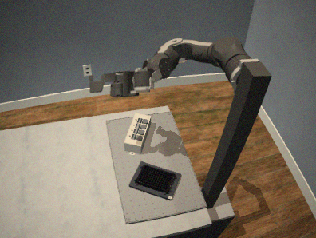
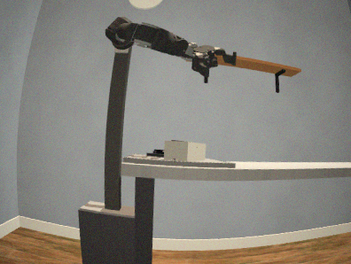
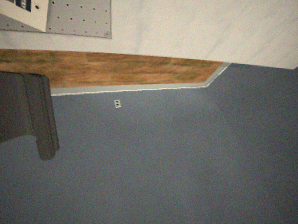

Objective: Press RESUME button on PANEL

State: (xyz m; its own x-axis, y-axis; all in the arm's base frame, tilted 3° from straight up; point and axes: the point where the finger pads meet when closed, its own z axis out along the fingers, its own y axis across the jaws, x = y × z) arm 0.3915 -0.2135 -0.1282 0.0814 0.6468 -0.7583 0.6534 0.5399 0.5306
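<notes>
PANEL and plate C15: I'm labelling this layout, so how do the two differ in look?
PANEL is a pale, tall box with a row of buttons on top; C15 is black, flat and low, gridded with wells. PANEL lies farther from the arm's column, C15 nearer. Both rest on the grey mat.

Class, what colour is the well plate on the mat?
Black, best seen in the top view: the plate lies on the grey mat.

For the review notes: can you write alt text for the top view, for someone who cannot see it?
The arm's open gripper hangs high beyond the table's far edge, well away from the white button panel. The panel stands on a grey perforated mat, with a black well plate nearer the arm's post.
</notes>
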